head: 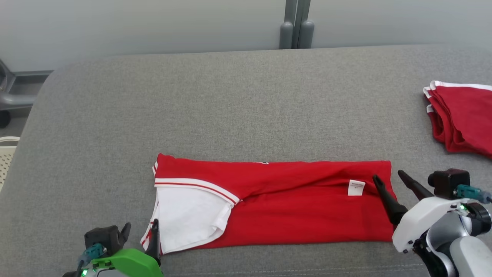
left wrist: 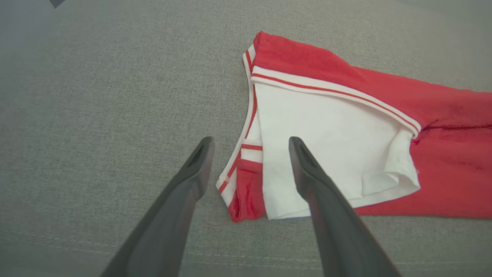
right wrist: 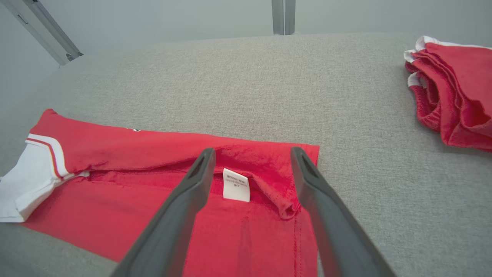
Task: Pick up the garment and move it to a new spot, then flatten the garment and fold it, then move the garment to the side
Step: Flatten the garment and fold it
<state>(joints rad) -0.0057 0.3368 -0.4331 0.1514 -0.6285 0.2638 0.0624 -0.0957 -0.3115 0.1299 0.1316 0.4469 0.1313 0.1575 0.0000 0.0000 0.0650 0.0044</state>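
Note:
The garment (head: 292, 215) is red with a white sleeve panel and striped trim. It lies folded into a long strip across the near part of the grey padded surface (head: 230, 107). My left gripper (head: 140, 229) stands open at the garment's left end, and in the left wrist view (left wrist: 250, 142) its fingers straddle the trimmed edge, with nothing gripped. My right gripper (head: 387, 176) hangs open over the right end. In the right wrist view (right wrist: 252, 152) its fingers flank the small white label (right wrist: 236, 185) and a wrinkle in the cloth (right wrist: 286, 207).
A second folded red garment (head: 465, 115) lies at the far right of the surface (right wrist: 453, 96). A white basket (head: 5, 154) sits off the left edge. Grey posts (head: 296, 30) stand behind the surface. The front edge is close to both grippers.

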